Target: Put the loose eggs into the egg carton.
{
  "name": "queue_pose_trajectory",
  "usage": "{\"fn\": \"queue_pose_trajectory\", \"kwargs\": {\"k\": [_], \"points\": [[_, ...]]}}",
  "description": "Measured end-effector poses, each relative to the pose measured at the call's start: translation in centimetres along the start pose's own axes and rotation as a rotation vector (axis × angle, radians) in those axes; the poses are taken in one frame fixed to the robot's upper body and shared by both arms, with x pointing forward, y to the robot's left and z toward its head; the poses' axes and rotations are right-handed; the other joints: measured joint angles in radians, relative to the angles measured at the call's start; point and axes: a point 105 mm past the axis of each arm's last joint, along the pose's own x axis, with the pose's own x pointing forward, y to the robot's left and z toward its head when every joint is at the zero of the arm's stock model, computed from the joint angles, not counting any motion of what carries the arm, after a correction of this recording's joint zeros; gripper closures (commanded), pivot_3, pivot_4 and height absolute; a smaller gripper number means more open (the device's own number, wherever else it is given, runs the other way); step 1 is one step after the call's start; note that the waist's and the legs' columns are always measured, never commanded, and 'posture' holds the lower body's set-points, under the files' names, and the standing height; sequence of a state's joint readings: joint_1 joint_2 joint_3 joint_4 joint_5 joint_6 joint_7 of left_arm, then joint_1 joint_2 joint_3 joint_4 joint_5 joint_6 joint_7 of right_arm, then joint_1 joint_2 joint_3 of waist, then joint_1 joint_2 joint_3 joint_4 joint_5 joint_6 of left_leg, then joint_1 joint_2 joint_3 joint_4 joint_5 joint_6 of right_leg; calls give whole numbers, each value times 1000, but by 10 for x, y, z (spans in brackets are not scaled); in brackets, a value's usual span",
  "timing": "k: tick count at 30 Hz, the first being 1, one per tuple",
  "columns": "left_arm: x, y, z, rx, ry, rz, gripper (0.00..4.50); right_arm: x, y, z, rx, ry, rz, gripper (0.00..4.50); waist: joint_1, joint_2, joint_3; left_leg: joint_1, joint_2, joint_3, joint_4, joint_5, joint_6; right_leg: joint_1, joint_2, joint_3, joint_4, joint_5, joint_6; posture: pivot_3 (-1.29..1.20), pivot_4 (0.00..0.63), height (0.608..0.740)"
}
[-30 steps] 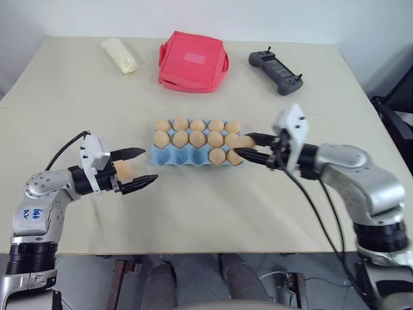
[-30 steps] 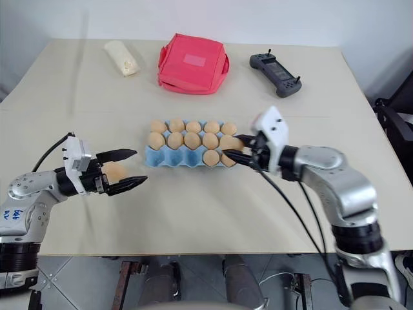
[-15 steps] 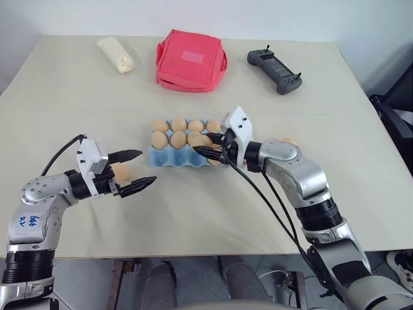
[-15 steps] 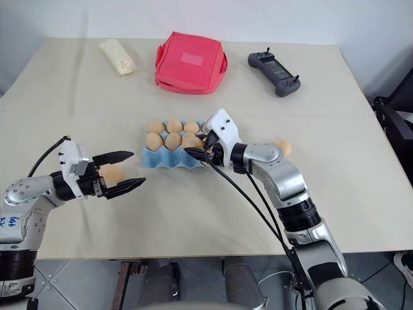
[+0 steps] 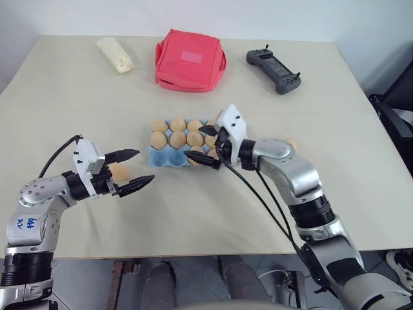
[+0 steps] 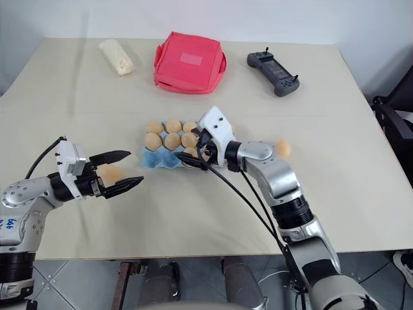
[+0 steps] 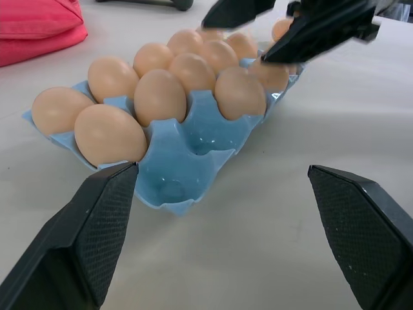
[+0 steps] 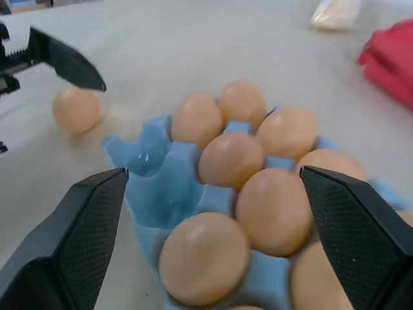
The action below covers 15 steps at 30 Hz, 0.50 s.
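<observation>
The egg carton (image 5: 175,147), a light blue moulded tray, sits near the middle of the beige counter (image 5: 193,213), most of its cups filled with tan eggs; the two cups at its near left corner (image 7: 187,148) stand empty. One loose egg (image 5: 119,171) lies on the counter left of the carton, between the spread black fingers of the left tool (image 5: 132,171), which gapes wide and grips nothing. A second loose egg (image 6: 282,149) rests on the counter to the right, showing just past the right forearm.

The right tool (image 5: 201,146) hovers over the right end of the carton, pointing left, its fingers parted wide with nothing between them; the eggs below it sit in their cups.

At the far side of the counter lie a red square fabric bag (image 5: 190,60), a pale wrapped bundle (image 5: 117,55) to its left and a dark grey handheld controller (image 5: 274,62) to its right. The red bag carries a small lighter patch on top with no legible text. On the left arm's grey shell there is blue handwriting (image 5: 29,221), too small to make out
</observation>
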<state>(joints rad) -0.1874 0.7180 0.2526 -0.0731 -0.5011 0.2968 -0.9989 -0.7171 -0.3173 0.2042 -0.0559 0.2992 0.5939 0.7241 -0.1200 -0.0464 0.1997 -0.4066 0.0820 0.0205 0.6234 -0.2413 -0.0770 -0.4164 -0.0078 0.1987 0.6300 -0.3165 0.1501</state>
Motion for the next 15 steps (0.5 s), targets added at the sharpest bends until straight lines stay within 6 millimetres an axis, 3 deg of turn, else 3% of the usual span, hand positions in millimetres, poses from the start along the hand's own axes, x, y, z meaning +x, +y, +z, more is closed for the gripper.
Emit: {"fn": "queue_pose_trajectory", "kwargs": {"k": [7, 10, 15], "points": [[6, -1, 2, 6, -10, -26, 0, -63, -17, -3, -9, 42, -56, 24, 11, 0, 0, 0, 0, 0, -1, 0, 0, 0, 0, 0, -2, 0, 0, 0, 150, 740], [9, -2, 4, 12, -17, -44, 0, -111, -36, -18, -9, 145, -159, 24, 16, 0, 0, 0, 0, 0, -1, 0, 0, 1, 0, 0, -3, 0, 0, 0, 150, 740], [10, 1, 2, -3, -16, -47, 0, -170, -52, -36, 7, 287, -303, 24, 12, 0, 0, 1, 0, 0, -1, 0, 1, 1, 0, 1, -2, -1, 0, 0, 150, 740]]}}
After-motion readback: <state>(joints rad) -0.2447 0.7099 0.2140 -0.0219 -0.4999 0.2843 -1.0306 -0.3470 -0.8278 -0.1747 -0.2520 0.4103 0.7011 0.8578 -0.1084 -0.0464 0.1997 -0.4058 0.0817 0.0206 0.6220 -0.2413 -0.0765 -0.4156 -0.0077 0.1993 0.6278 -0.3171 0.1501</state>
